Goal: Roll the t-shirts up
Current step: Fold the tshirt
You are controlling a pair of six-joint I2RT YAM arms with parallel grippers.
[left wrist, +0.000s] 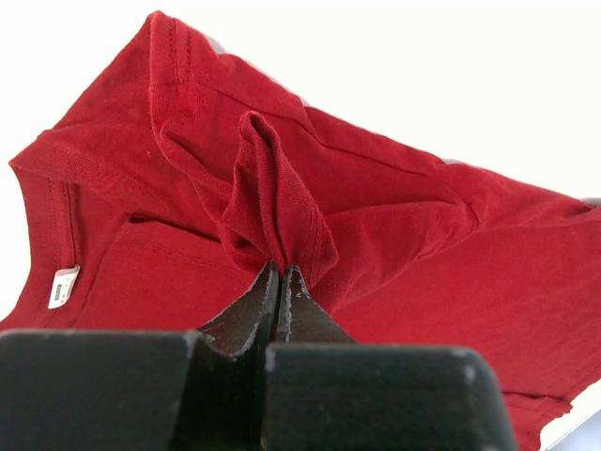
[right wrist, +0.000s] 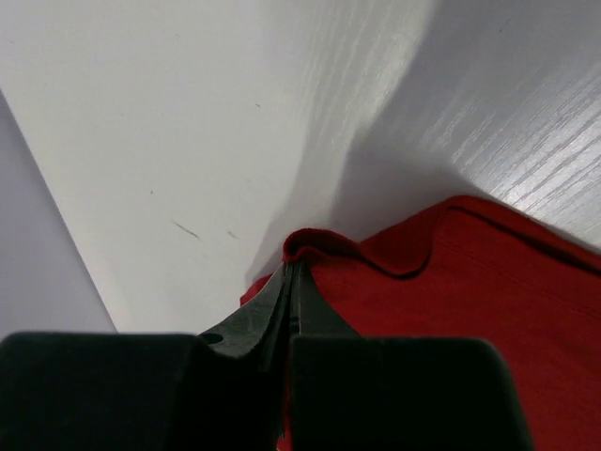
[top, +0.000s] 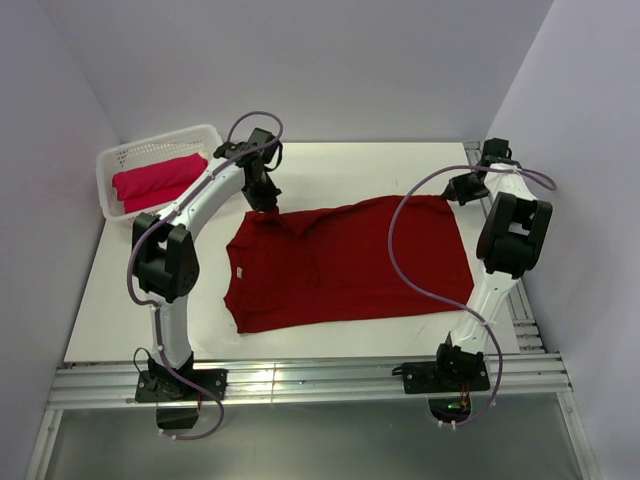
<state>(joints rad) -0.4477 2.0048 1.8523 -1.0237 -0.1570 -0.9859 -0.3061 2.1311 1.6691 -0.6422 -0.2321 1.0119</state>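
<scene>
Garment: crimson t-shirt (top: 345, 265) flat on bench (top: 120, 320); long axis 9-to-3 o'clock; collar at 9.
Grips: left tool (top: 265, 208) pinching a fold at its 11 o'clock shoulder; right tool (top: 457, 190) pinching its 1 o'clock hem corner; both on far edge.

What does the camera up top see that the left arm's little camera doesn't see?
Only the top view shows the white basket with the pinkish-red shirt in it, and the right gripper at the dark red shirt's far right corner. Only the left wrist view shows, up close, the raised fold of cloth pinched in the shut left gripper. Both show the dark red shirt and the left gripper holding it near the collar.
</scene>
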